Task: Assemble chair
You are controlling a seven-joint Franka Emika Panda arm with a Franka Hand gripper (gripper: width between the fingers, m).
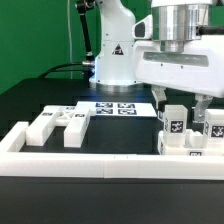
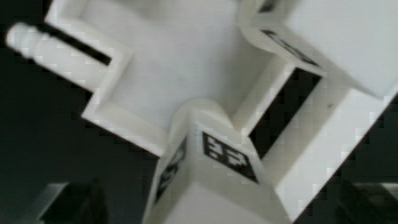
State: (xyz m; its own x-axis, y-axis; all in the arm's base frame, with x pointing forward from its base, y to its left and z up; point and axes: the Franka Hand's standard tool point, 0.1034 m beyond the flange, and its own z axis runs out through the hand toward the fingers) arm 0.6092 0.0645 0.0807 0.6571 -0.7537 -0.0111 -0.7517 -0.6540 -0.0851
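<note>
The chair's white block pieces are in two groups. At the exterior view's right a partly joined cluster (image 1: 185, 135) with small black-and-white tags stands against the front rail. My gripper (image 1: 183, 108) hangs right over it, open, one finger on each side of an upright tagged piece and dark gaps between. In the wrist view that tagged piece (image 2: 214, 150) rises between the dark fingertips (image 2: 71, 205), beside a broad white panel (image 2: 160, 70) with a round peg (image 2: 36, 45) at its end. Loose chair pieces (image 1: 60, 125) lie at the exterior view's left.
The marker board (image 1: 115, 108) lies flat at the back of the black table, in front of the arm's white base (image 1: 112, 55). A long white border rail (image 1: 100, 165) runs along the front and turns up at the exterior view's left.
</note>
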